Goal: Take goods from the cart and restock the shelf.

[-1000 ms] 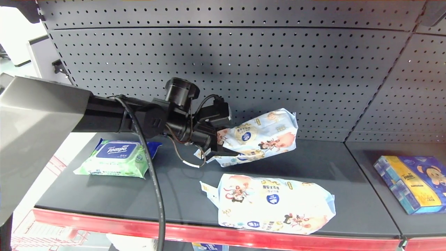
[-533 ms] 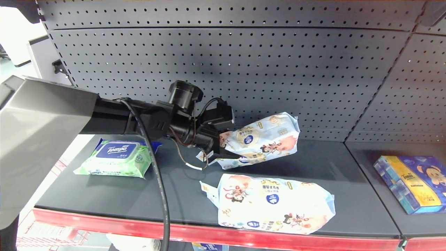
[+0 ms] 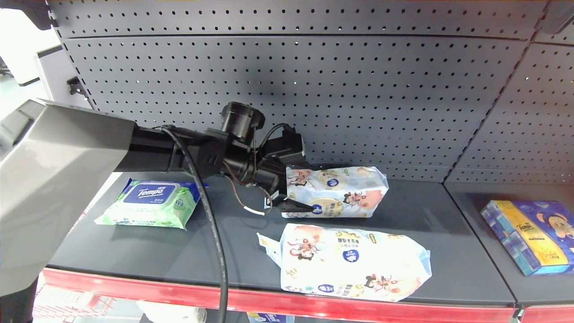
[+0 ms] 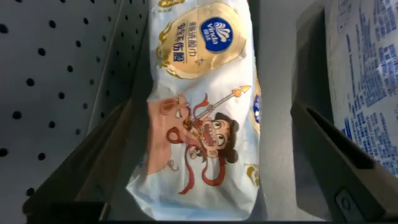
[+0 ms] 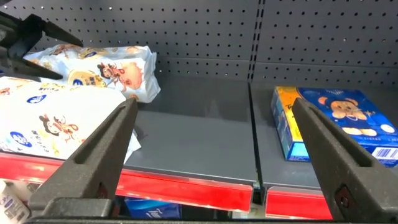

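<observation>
- Left gripper: black throughout, with a black cable.
- Tissue pack, between that gripper's fingers: pale blue and white wrap, with gold roundels that have blue centres. Cartoon figures in red, pink and brown.
- Second tissue pack, just on the near side of the gripper: same pale ground, gold roundel, blue badges, red-and-pink cartoons.
- Wipes pack, to the gripper's left, past its wrist: light green and white, dark blue label panel.
- Box, well off to the gripper's right: deep blue and yellow, orange-brown cartoon figure.
- Shelf, under the gripper: dark grey deck, red front strip.
- Back panel, behind the gripper: grey, even rows of small dark holes.
- Right gripper: dark grey, grainy finish.
</observation>
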Robot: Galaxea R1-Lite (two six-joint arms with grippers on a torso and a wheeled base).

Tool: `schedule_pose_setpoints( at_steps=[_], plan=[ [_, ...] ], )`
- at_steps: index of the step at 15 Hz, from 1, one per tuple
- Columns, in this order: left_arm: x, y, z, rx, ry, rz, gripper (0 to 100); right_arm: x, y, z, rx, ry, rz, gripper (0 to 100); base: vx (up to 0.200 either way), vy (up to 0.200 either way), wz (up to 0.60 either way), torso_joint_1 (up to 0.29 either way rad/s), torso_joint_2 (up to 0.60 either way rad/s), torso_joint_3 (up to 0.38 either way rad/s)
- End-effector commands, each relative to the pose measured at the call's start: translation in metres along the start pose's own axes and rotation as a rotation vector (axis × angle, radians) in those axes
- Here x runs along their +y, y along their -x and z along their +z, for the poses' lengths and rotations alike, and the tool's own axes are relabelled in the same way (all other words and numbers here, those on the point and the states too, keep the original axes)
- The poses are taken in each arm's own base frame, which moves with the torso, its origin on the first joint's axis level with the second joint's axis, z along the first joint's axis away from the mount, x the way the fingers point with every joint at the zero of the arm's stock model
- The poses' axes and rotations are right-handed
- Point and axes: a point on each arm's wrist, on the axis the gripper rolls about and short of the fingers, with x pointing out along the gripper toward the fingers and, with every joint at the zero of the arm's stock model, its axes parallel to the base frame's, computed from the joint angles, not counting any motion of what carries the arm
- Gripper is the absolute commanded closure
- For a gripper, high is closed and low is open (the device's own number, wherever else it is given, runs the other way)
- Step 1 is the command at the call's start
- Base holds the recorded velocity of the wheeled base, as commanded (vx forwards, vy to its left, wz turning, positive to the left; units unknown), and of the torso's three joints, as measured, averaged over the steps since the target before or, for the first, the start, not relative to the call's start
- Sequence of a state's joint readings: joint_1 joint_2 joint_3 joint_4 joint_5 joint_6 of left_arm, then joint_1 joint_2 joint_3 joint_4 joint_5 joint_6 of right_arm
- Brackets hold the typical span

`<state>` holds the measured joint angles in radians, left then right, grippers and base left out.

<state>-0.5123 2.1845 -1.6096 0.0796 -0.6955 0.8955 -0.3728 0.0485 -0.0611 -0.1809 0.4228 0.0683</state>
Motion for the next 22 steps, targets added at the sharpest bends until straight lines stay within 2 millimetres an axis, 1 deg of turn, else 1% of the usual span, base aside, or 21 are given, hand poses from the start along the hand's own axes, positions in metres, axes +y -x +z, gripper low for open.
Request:
schedule_pose_setpoints(
  at_steps=[1, 4, 5, 7, 13, 17, 20, 22],
  plan=[
    [0.002, 0.007, 0.003, -0.004, -0.003, 0.015, 0, 0.000, 0.000, 0.000, 0.002, -0.001, 0.001, 0, 0.000, 0.000, 0.00, 0.000, 0.00, 0.000],
    [0.013, 0.030, -0.005, 0.016, 0.017, 0.066, 0, 0.000, 0.000, 0.001, 0.002, 0.000, 0.005, 0, 0.000, 0.000, 0.00, 0.000, 0.00, 0.000],
    [0.015, 0.042, -0.006, 0.031, 0.038, 0.075, 0, 0.000, 0.000, -0.001, 0.003, -0.002, 0.005, 0, 0.000, 0.000, 0.00, 0.000, 0.00, 0.000],
    [0.012, 0.049, -0.005, 0.050, 0.060, 0.060, 0, 0.000, 0.000, -0.003, 0.009, -0.005, 0.005, 0, 0.000, 0.000, 0.00, 0.000, 0.00, 0.000],
    [0.013, 0.040, -0.017, 0.090, 0.085, 0.064, 0, 0.000, 0.000, -0.004, 0.007, -0.004, 0.005, 0, 0.000, 0.000, 0.00, 0.000, 0.00, 0.000],
    [0.017, 0.034, -0.023, 0.102, 0.093, 0.073, 0, 0.000, 0.000, -0.007, 0.012, -0.006, 0.004, 0, 0.000, 0.000, 0.00, 0.000, 0.00, 0.000],
    [0.022, 0.031, -0.024, 0.098, 0.087, 0.082, 0, 0.000, 0.000, -0.007, 0.013, -0.007, 0.004, 0, 0.000, 0.000, 0.00, 0.000, 0.00, 0.000],
    [0.022, 0.030, -0.025, 0.100, 0.091, 0.079, 0, -0.001, 0.000, -0.009, 0.017, -0.009, 0.004, 0, 0.000, 0.000, 0.00, 0.000, 0.00, 0.000]
  ],
)
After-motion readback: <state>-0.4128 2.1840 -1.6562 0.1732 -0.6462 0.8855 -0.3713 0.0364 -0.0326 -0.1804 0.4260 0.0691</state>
